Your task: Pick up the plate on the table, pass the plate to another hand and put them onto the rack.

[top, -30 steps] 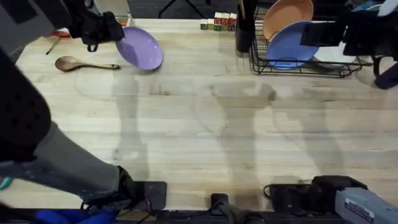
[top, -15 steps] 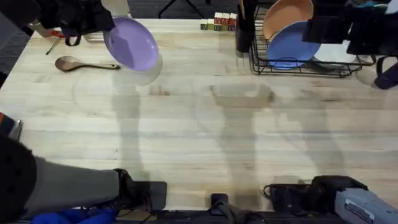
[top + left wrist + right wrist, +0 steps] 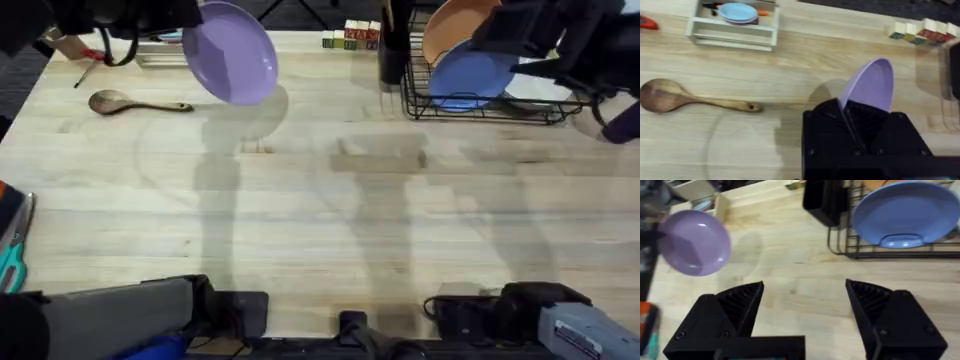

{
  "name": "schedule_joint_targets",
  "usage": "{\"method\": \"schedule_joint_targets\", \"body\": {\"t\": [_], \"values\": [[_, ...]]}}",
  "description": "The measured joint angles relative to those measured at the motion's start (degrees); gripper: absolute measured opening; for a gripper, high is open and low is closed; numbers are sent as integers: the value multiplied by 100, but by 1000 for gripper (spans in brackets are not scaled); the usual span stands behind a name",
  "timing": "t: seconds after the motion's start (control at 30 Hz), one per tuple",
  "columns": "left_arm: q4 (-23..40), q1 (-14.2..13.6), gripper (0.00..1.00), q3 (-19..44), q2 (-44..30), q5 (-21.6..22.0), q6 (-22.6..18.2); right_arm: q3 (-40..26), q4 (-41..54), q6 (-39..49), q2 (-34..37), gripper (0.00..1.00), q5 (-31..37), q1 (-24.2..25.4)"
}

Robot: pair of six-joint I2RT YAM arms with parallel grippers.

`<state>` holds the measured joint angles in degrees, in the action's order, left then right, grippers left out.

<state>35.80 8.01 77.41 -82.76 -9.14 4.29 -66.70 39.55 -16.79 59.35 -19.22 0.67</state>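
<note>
The left gripper (image 3: 852,131) is clamped shut on the rim of the round, glossy lavender plastic plate (image 3: 233,51), which it holds clear of the light wooden butcher-block table (image 3: 330,220); in the overhead view the plate's shadow lies on the wood just beneath it, and in the left wrist view the plate rises nearly edge-on from between the closed fingers. Below and to one side of this gripper a wooden spoon (image 3: 685,99) lies flat on the table, and farther out from it stands a small white tray box (image 3: 732,27) holding a little blue dish. The right gripper (image 3: 805,302) hangs empty with its jaws spread wide, well apart from the plate, which appears across the table ahead of it; close on its other side stands the black wire dish rack (image 3: 900,250), already holding a darker blue plate (image 3: 907,212) upright and, seen from overhead, an orange plate (image 3: 455,25) behind that. The pick-up looks done, and the hand-over seems to be the step now in hand. The next move probably calls for the two arms to close toward the middle, with the plate's free rim turned toward the open right fingers so that they can grip it before the left lets go.
</note>
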Motion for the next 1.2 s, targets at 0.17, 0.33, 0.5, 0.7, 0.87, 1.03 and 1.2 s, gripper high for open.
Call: {"method": "schedule_joint_targets", "body": {"t": [0.17, 0.33, 0.5, 0.7, 0.87, 1.03, 1.2], "values": [[3, -368, 41, 0, 0, -15, -2, 0, -13, -149, 0, 996, -353, -87], [3, -791, 41, 0, 0, -31, 0, 0, -137, -197, 0, 996, -484, -412], [3, -1152, 41, 0, 0, -32, 2, 0, -166, -215, 4, 996, -525, -789], [1, -1492, 41, 0, 0, -33, 2, -2, -296, -557, 284, 996, -571, -1005], [3, -1687, 41, 0, 0, -33, 2, -2, -382, -1312, 611, 996, -569, -1014], [1, -1790, 41, 0, 0, -58, 42, -2, -321, -1599, 897, 996, -569, -1019], [-5, -1801, 41, 0, 0, -290, 142, -2, -312, -1673, 1229, 996, -569, -1141]]}}
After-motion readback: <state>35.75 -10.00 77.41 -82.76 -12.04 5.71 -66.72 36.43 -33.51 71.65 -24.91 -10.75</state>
